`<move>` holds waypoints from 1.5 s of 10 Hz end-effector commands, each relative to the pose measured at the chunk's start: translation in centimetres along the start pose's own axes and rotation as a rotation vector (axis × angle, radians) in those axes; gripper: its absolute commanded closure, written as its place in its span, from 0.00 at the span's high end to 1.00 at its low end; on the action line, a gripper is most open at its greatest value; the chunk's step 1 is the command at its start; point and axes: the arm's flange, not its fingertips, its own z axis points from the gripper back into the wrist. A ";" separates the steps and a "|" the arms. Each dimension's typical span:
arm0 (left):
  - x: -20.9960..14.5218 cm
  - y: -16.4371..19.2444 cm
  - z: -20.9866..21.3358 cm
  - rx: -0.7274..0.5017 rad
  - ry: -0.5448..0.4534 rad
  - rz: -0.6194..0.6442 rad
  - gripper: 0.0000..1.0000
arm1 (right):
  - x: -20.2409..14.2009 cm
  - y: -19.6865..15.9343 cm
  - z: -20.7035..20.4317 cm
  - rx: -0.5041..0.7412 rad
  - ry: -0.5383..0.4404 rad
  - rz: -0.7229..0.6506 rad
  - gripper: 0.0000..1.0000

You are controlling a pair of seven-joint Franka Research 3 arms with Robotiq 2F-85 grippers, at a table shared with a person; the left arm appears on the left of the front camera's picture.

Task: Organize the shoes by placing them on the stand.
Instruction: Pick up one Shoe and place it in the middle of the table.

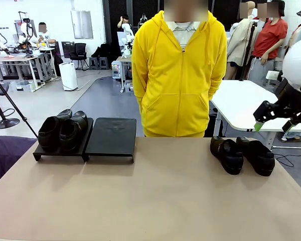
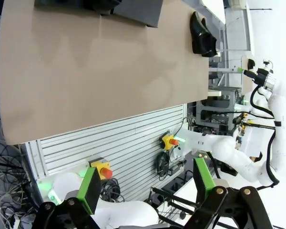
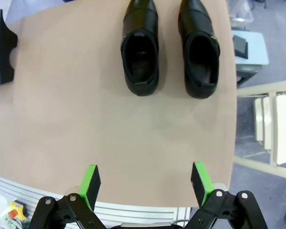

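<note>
While two shoes (image 1: 62, 131) sit side by side on the left panel of the stand (image 1: 112, 136), the other pair (image 1: 242, 154) lies by the far right edge of the bench (image 1: 155, 201). Open bench surface separates them. The right hand (image 3: 145, 183), fingers spread, points at that pair. The left hand (image 2: 147, 185) is also open, off the near edge.

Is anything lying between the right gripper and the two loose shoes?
No. In the right wrist view, the stretch of tan table between the open right gripper and the two shoes is bare.
</note>
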 end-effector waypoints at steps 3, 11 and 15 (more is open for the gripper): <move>-0.4 0.0 0.0 0.011 0.007 0.003 1.00 | 7.6 -1.1 -5.8 0.010 0.120 0.045 1.00; -0.4 0.0 0.0 0.011 0.007 0.003 1.00 | 13.0 -3.1 -18.7 0.047 0.223 -0.084 1.00; -0.4 0.0 0.0 0.011 0.007 0.003 1.00 | 14.4 -3.2 -21.7 0.061 0.242 -0.086 1.00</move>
